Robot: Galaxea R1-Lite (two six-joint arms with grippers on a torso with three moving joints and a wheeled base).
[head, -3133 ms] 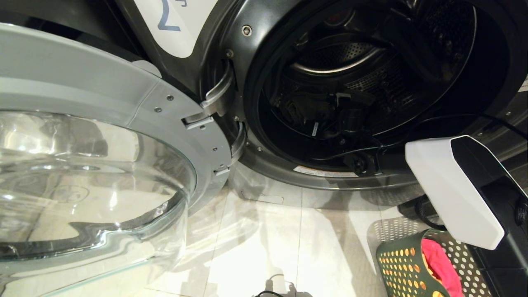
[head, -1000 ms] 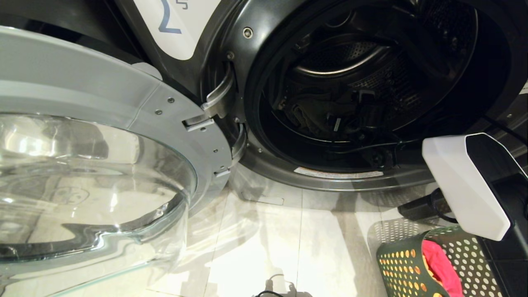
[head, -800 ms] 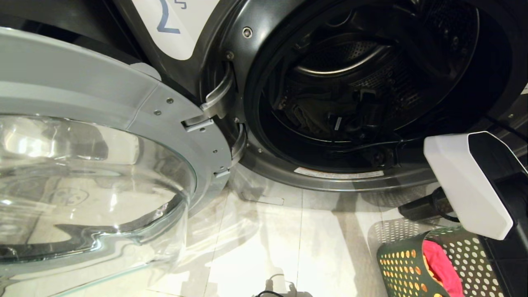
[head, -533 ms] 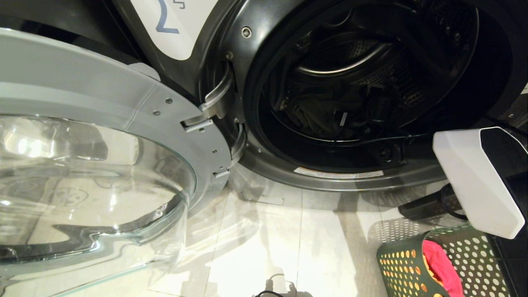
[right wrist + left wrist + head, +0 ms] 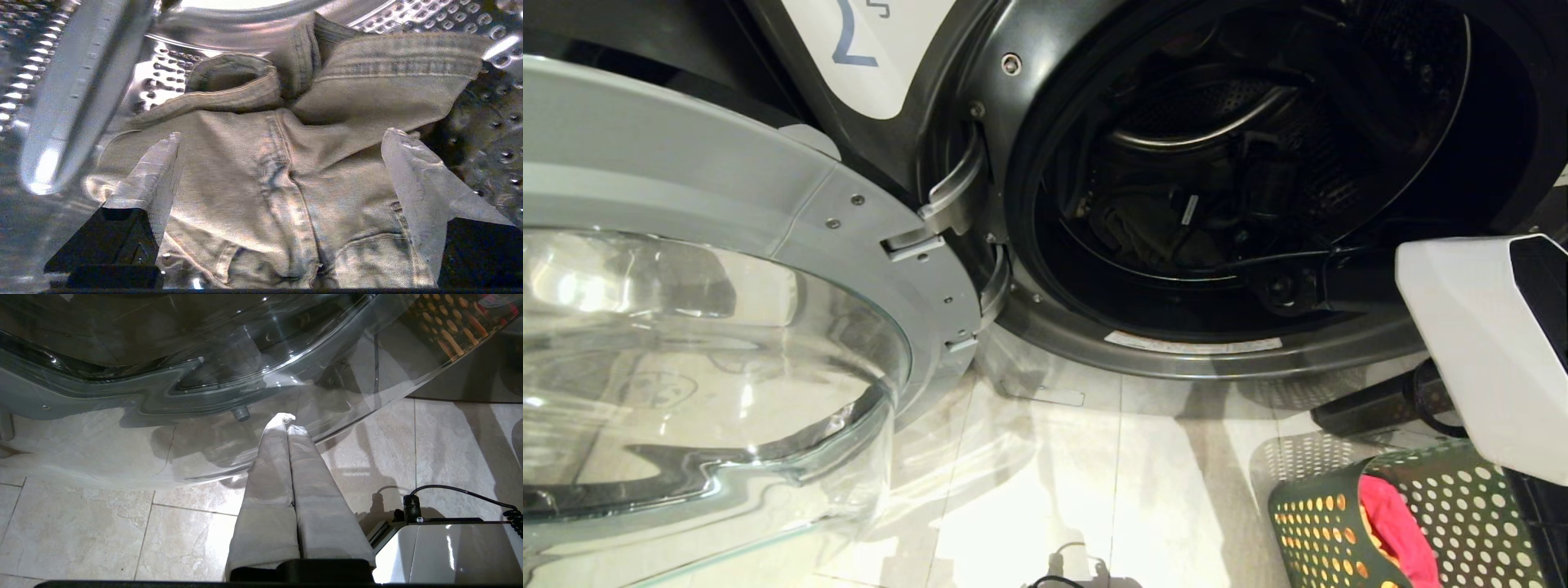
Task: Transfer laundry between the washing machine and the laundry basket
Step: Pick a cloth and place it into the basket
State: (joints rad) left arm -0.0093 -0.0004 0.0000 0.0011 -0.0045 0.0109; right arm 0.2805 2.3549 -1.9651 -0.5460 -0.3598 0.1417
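The washing machine [image 5: 980, 49] marked "2" stands with its drum mouth open. A dark grey-olive laundry piece [image 5: 1135, 229] lies on the drum floor. In the right wrist view it is a crumpled denim-like cloth [image 5: 245, 171]. My right arm [image 5: 1470, 343] reaches into the drum. My right gripper [image 5: 282, 134] is open just over the cloth, one finger on each side, holding nothing. The green laundry basket [image 5: 1311, 523] stands on the floor at the lower right with a red-pink piece [image 5: 1396, 523] in it. My left gripper [image 5: 286, 418] is shut and empty, parked under the glass door.
The chrome-ringed glass door [image 5: 727, 269] is swung wide open on the left and fills that side. The steel drum wall [image 5: 53, 102] and its lifter rib close in around the right gripper. Pale tile floor [image 5: 1054, 474] lies between door and basket. The robot's base [image 5: 441, 551] sits beside the left gripper.
My right arm has risen inside the drum, its white cover sliding up and to the right. The gripper stays open. The left arm and the cloth have not moved.
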